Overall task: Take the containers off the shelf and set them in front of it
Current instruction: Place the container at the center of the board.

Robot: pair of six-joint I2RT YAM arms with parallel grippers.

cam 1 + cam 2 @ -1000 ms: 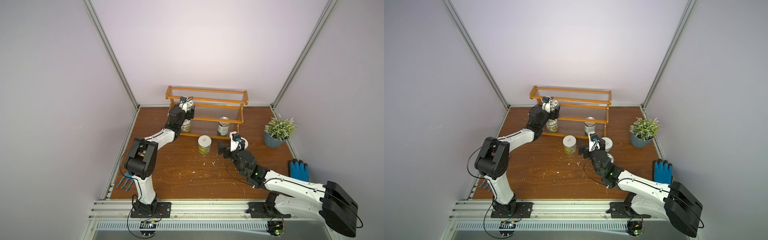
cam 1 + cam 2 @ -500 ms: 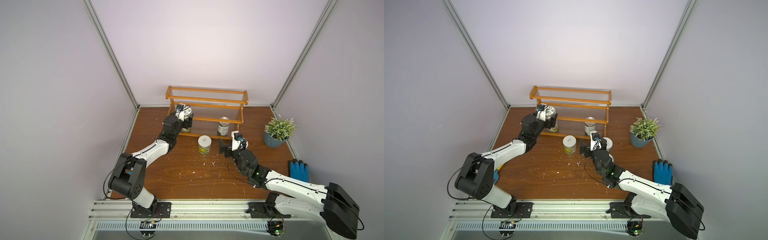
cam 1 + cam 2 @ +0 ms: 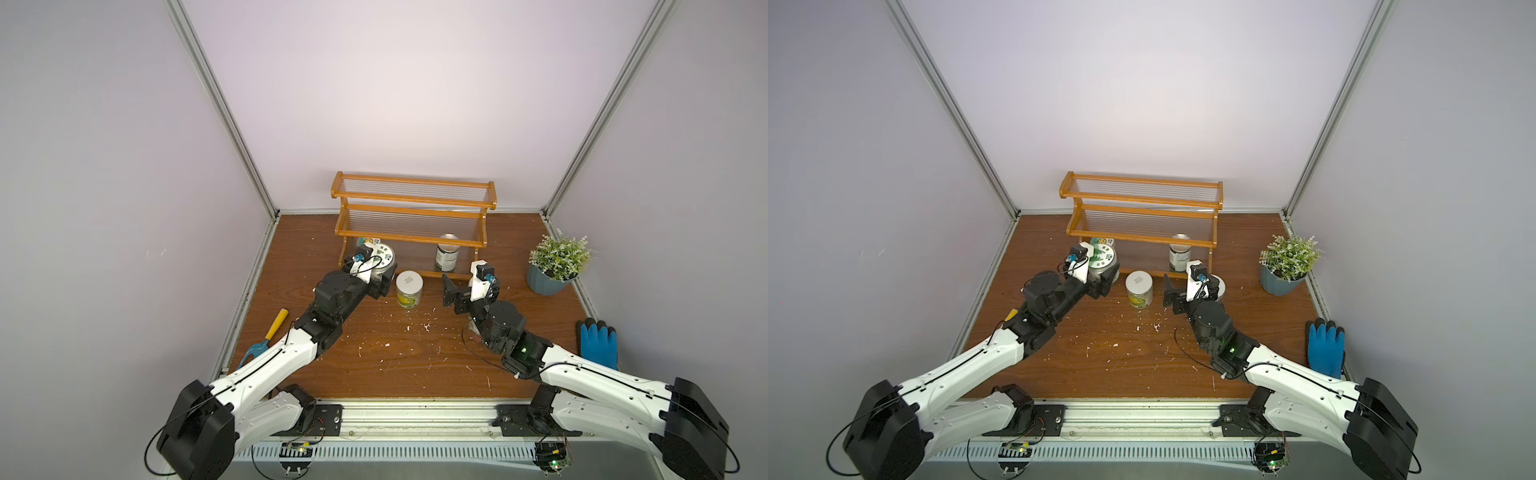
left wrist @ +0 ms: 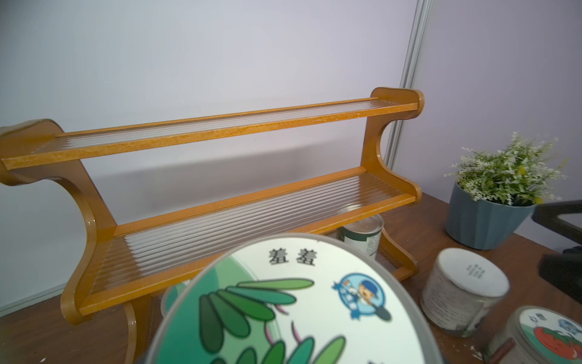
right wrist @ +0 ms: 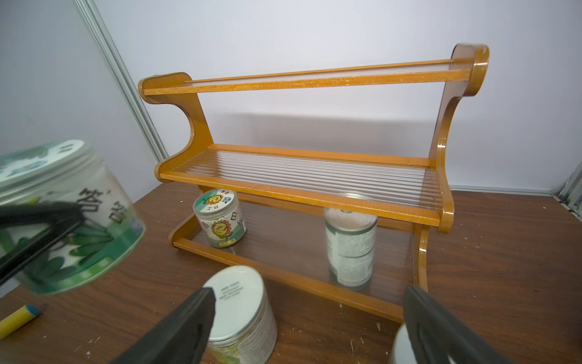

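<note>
Green jar (image 3: 384,255) just before shelf's (image 3: 415,240) front edge

Both top views look down from high above the front edge of the table (image 3: 415,365), facing the back wall (image 3: 395,104) and taking in the whole shelf (image 3: 413,195). The left wrist camera sits close behind a green-lidded jar (image 4: 293,302), facing the shelf. The right wrist camera looks at the shelf from low in front. Both wrist views share the silver can (image 5: 349,245).

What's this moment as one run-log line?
left claw shut on green jar | right claw open | shelf holds sunflower jar, metal can
</note>
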